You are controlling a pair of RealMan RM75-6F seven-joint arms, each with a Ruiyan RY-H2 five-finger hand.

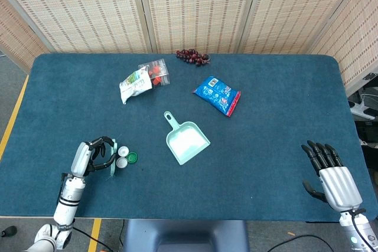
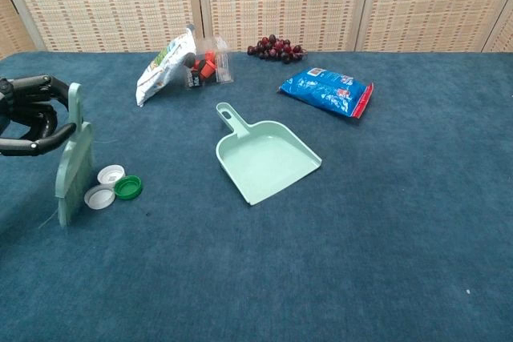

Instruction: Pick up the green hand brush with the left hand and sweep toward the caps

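My left hand grips the handle of the green hand brush, bristles down on the blue table. The brush stands just left of the caps and touches or nearly touches them. Two white caps and a green cap lie together. The mint dustpan lies to the right of the caps, its handle pointing away to the back left. My right hand rests open at the front right edge, holding nothing.
A white-green snack bag and a clear pack with red contents lie at the back left. Grapes sit by the far edge. A blue packet lies right of centre.
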